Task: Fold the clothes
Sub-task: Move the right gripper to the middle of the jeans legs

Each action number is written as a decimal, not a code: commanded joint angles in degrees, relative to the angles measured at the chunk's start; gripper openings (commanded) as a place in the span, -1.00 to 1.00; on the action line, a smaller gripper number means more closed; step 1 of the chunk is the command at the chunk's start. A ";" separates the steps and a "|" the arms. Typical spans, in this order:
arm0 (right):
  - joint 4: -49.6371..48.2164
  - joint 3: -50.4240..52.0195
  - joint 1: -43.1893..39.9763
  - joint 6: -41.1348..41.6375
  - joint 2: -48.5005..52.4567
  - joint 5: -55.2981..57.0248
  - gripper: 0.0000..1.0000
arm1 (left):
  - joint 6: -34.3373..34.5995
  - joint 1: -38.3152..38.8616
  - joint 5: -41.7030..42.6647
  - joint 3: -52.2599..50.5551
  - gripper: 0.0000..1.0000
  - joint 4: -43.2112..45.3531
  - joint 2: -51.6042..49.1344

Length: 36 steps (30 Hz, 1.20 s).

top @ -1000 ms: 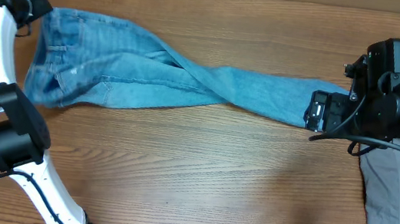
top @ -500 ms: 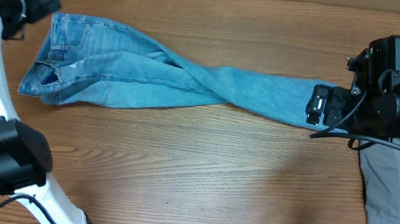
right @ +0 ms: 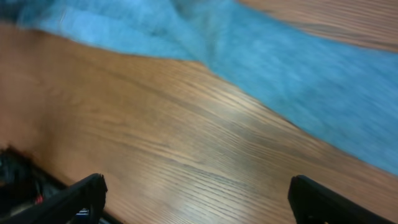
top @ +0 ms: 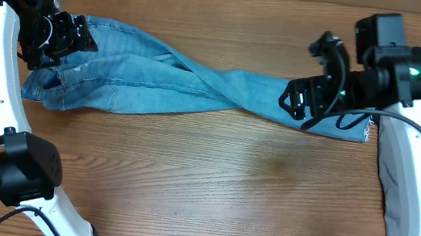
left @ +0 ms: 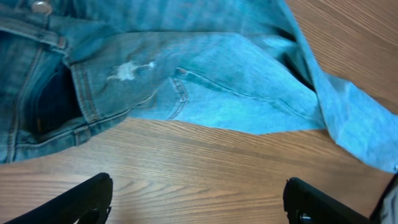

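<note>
While the jeans [top: 199, 84] lie twisted and unfolded as they did half a second ago, the left gripper [top: 71, 34] has come in from the left, its fingers [left: 87, 196] spread and empty, the waist end just ahead of them. The right gripper [top: 301, 99] has swung inward past the hem, fingers [right: 78, 196] likewise spread, leg fabric ahead. Both seem poised to grasp for a first fold.

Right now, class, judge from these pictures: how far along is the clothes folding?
Only the clothing piled at the right looks folded. The jeans lie stretched across the table, twisted mid-leg. In hand: both jaws open, empty, over its ends. Remaining: untwisting and every fold of the jeans.
</note>
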State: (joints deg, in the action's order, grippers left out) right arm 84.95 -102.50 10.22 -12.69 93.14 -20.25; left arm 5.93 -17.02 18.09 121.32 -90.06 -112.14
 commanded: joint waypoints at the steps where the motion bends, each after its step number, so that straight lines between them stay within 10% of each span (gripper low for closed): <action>1: 0.20 0.24 2.16 -7.74 3.43 -1.75 0.67 | -4.26 2.67 1.75 0.31 0.68 0.39 7.85; 9: -4.55 0.42 8.22 -0.11 11.47 5.20 -0.38 | 0.98 10.80 -10.84 0.31 0.94 -5.25 26.05; 12: -11.21 3.50 12.09 8.26 11.67 14.91 -0.47 | 0.94 10.78 -11.30 -0.07 1.00 -6.75 27.34; 16: -19.85 9.60 17.40 14.45 11.67 24.85 -0.37 | 0.94 10.78 -11.21 -0.20 1.00 -6.73 26.69; 18: -24.02 12.48 18.67 14.43 11.67 25.73 0.36 | 0.92 10.78 -11.23 -0.20 1.00 -6.73 26.14; 21: -24.85 12.98 18.86 14.43 11.67 25.77 0.74 | 0.92 10.78 -11.23 -0.20 1.00 -6.73 25.81; 27: -30.40 14.51 18.01 5.57 13.53 25.53 0.08 | 0.92 10.78 -11.23 -0.20 1.00 -6.73 25.79; 36: -38.51 17.31 18.64 3.23 16.48 24.65 0.30 | 0.92 10.78 -11.23 -0.20 1.00 -6.73 25.79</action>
State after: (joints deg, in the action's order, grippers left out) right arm 46.72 -85.12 28.60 -8.38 109.91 4.91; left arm 6.02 -6.46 7.40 121.21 -96.86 -86.28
